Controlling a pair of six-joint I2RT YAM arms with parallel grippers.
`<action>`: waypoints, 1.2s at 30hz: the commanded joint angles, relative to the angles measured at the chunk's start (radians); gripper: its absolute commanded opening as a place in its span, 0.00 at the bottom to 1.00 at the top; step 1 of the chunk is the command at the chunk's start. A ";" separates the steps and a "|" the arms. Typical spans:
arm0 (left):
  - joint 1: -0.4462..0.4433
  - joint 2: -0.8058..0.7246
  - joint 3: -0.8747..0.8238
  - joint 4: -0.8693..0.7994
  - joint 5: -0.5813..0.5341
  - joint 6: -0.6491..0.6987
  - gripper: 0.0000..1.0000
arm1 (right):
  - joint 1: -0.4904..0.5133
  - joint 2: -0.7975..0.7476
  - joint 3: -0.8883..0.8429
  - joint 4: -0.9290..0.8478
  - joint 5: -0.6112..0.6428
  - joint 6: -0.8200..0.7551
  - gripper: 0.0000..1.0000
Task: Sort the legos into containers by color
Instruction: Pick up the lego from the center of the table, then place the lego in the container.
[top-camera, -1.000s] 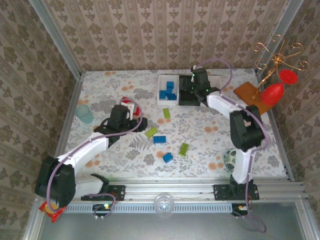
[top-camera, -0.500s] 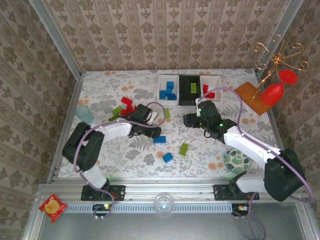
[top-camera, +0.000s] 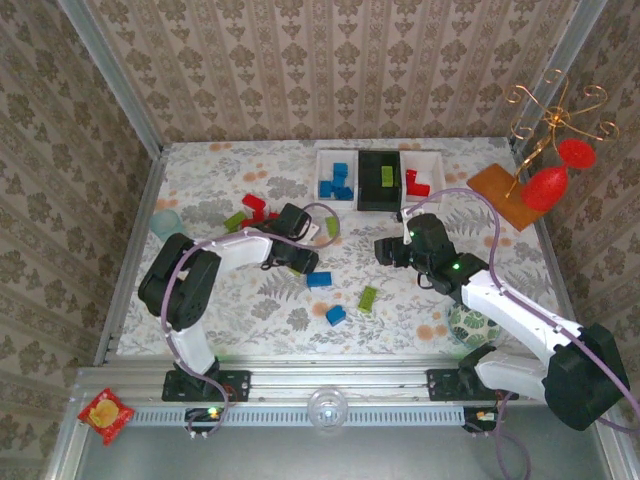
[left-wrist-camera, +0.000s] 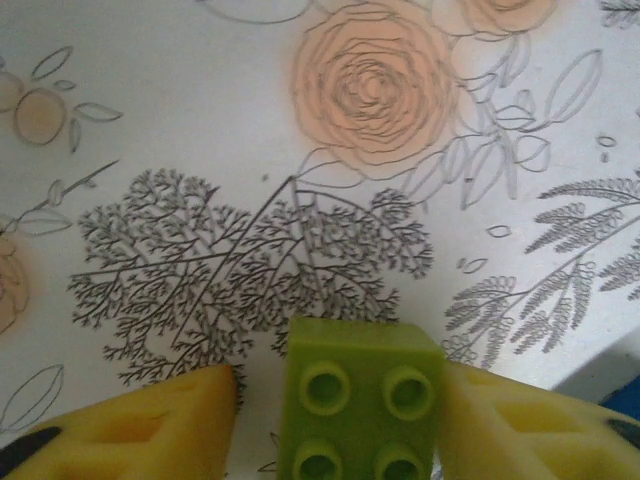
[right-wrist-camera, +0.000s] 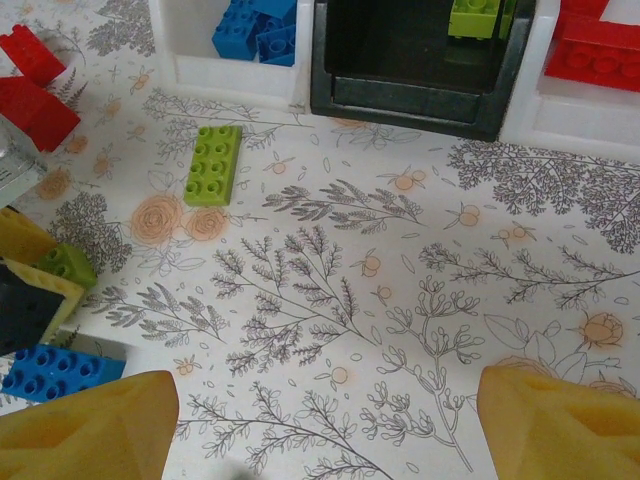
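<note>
A lime green lego (left-wrist-camera: 365, 400) lies on the flowered table between the fingers of my left gripper (left-wrist-camera: 340, 385). The right finger (left-wrist-camera: 500, 420) touches it and a small gap remains at the left finger (left-wrist-camera: 160, 420). In the top view this left gripper (top-camera: 301, 257) sits left of centre. My right gripper (top-camera: 390, 248) hovers open and empty over mid-table, its fingertips (right-wrist-camera: 90, 430) far apart. At the back stand a white bin with blue legos (top-camera: 322, 168), a black bin (top-camera: 372, 170) with a green one, and a white bin with red ones (top-camera: 432, 170).
Loose legos: red (top-camera: 254, 205), green (top-camera: 235, 220), green (top-camera: 332, 227), blue (top-camera: 320, 279), green (top-camera: 368, 297), blue (top-camera: 335, 315). A teal cup (top-camera: 165, 222) stands at the left. An orange board (top-camera: 500, 190) with red ornaments (top-camera: 545, 186) occupies the back right.
My right gripper has pulled back from the black bin to mid-table and opened wider. My left gripper has moved right over the green lego and its fingers have narrowed around it.
</note>
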 joint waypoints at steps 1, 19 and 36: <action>0.013 0.010 -0.005 -0.070 -0.036 0.008 0.48 | -0.001 -0.025 -0.006 0.006 0.000 0.006 0.80; -0.074 0.083 0.316 0.332 0.006 -0.196 0.29 | 0.000 -0.143 -0.135 0.097 0.082 0.086 0.81; -0.074 0.760 1.335 -0.001 -0.013 -0.073 0.35 | 0.000 -0.229 -0.174 0.025 0.080 0.142 0.81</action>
